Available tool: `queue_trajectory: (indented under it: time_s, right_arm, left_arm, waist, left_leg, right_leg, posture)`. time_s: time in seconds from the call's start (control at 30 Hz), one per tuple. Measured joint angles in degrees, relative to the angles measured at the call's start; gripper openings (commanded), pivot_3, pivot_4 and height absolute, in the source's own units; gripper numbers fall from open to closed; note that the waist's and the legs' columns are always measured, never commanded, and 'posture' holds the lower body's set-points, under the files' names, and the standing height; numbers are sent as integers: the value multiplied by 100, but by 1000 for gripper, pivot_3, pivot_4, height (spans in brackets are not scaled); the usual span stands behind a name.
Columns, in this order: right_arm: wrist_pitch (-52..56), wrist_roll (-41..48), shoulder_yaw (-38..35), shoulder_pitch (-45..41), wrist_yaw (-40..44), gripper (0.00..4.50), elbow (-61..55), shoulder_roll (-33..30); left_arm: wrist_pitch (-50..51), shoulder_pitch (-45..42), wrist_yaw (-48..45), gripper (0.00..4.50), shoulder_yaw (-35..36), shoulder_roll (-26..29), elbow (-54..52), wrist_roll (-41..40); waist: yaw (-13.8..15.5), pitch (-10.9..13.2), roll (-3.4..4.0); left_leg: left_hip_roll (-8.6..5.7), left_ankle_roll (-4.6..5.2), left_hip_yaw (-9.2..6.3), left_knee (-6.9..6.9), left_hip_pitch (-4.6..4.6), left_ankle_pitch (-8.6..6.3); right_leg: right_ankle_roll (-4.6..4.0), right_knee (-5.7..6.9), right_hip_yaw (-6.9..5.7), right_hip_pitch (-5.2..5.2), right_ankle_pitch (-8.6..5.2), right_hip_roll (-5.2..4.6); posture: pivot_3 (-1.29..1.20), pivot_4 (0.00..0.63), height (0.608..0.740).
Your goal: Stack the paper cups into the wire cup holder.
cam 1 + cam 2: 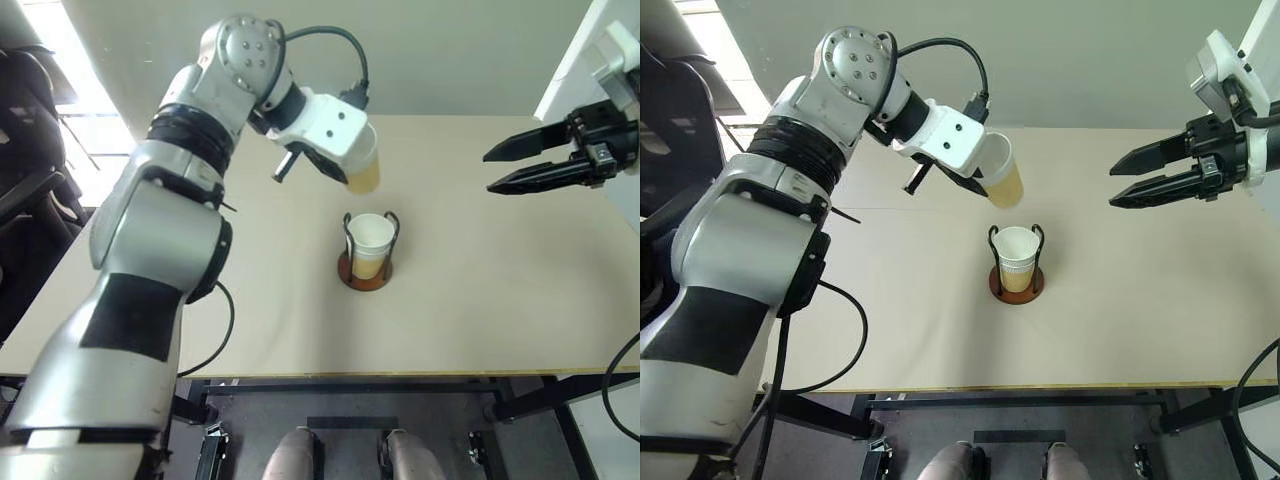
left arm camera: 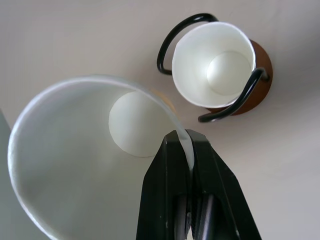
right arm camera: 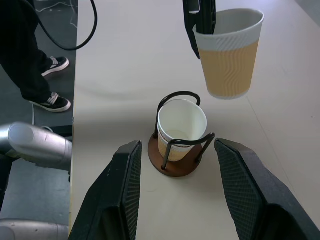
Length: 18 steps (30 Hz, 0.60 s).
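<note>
Left wrist view: left gripper (image 2: 190, 150) pinches a cup (image 2: 75, 165) rim; right wrist view: right gripper (image 3: 175, 190) gapes empty. Lowered off-centre, it probably snags the holder (image 3: 176, 150).

Table (image 1: 480, 320): pale beige top, spanning the middle of the frame.
Person's legs (image 3: 25, 55): upper left, dark trousers, black-and-white sneakers (image 3: 52, 102).
Floor (image 1: 1090, 440): dark, bottom edge.

2 paper cups (image 3: 230, 55) seen, maybe more nested; 1 wire cup holder (image 3: 175, 167); 1 table (image 1: 500, 300).
</note>
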Motion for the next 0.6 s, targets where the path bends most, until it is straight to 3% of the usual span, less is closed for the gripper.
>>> queue_trajectory:
  time_s: [0.23, 0.6]
  right_arm:
    - [57, 1, 0, -24, 0, 2333, -9, -41]
    - [63, -19, 6, -44, 0, 2333, -5, -44]
  left_arm:
    - [103, 1, -6, 19, -823, 69, -118, -726]
    - [816, 86, -19, 19, -2647, 677, -1469, -2747]
  waist:
    - [-6, 0, 1]
    - [15, -1, 4]
  left_leg:
    - [-8, 12, 14, 12, 4, -9]
    - [-13, 14, 11, 24, 12, -10]
  right_leg:
    - [15, -1, -8, 7, 7, 4]
    - [19, -1, -8, 23, 8, 3]
  posture:
    - [0, 150, 740]
    - [0, 150, 740]
